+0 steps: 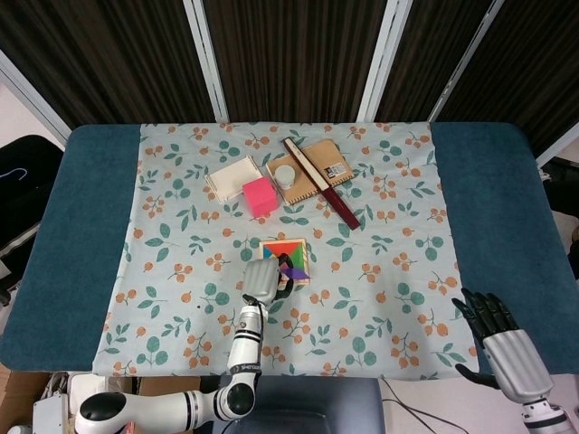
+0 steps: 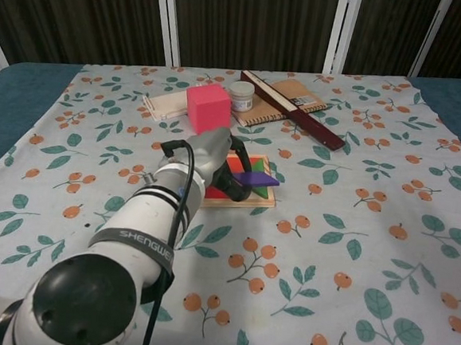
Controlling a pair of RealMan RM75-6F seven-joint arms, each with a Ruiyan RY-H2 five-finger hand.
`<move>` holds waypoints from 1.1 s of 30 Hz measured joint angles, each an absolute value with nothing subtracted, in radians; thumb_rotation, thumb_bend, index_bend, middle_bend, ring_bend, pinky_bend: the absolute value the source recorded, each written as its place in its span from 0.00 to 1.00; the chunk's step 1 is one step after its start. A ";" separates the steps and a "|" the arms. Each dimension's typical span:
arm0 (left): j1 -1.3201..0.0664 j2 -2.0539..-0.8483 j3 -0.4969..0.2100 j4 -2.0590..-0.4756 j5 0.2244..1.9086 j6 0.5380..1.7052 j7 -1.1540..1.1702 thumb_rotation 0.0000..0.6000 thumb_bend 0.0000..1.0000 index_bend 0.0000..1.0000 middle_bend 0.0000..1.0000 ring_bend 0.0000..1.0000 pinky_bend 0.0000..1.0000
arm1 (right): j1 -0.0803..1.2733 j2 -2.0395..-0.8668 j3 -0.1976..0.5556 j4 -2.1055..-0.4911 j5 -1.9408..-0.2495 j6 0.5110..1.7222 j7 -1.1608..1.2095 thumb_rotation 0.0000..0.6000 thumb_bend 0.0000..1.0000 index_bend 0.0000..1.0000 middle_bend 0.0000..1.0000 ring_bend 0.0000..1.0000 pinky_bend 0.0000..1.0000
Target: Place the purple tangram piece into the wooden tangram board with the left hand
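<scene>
My left hand [image 1: 263, 279] [image 2: 208, 159] hovers over the wooden tangram board [image 1: 298, 247] [image 2: 262, 197] near the middle of the cloth. It pinches the purple tangram piece [image 1: 293, 271] [image 2: 255, 178], which juts out to the right above the board's coloured pieces. The hand and forearm hide the board's left part. My right hand [image 1: 507, 346] shows only in the head view at the bottom right, off the table, with its fingers spread and nothing in it.
A pink cube [image 1: 260, 195] [image 2: 207, 108], a cream flat box [image 1: 232, 176], a small white jar [image 1: 285, 174] [image 2: 240, 96], a brown notebook [image 1: 327, 163] and a dark long ruler-like box [image 1: 321, 183] [image 2: 295, 110] lie behind the board. The floral cloth [image 1: 380, 271] covers a blue table [image 1: 507, 226].
</scene>
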State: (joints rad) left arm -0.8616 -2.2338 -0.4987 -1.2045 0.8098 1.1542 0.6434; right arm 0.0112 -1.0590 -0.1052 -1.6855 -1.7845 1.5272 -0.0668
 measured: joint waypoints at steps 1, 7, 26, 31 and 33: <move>-0.867 -2.239 -0.499 -1.197 0.810 1.156 0.645 1.00 0.37 0.56 1.00 1.00 1.00 | 0.011 -1.058 -0.106 -1.685 -1.785 1.529 -0.064 1.00 0.12 0.00 0.00 0.00 0.00; -0.892 -2.266 -0.501 -1.151 0.813 1.162 0.647 1.00 0.37 0.54 1.00 1.00 1.00 | 0.005 -1.050 -0.105 -1.681 -1.787 1.547 -0.042 1.00 0.12 0.00 0.00 0.00 0.00; -0.907 -2.261 -0.479 -1.121 0.801 1.156 0.636 1.00 0.38 0.27 1.00 1.00 1.00 | 0.000 -1.043 -0.104 -1.676 -1.788 1.558 -0.027 1.00 0.12 0.00 0.00 0.00 0.00; -0.895 -2.243 -0.472 -1.153 0.806 1.158 0.636 1.00 0.38 0.32 1.00 1.00 1.00 | -0.001 -1.044 -0.104 -1.675 -1.789 1.559 -0.028 1.00 0.12 0.00 0.00 0.00 0.00; -0.887 -2.234 -0.461 -1.172 0.811 1.160 0.636 1.00 0.38 0.36 1.00 1.00 1.00 | 0.000 -1.045 -0.104 -1.675 -1.789 1.556 -0.031 1.00 0.12 0.00 0.00 0.00 0.00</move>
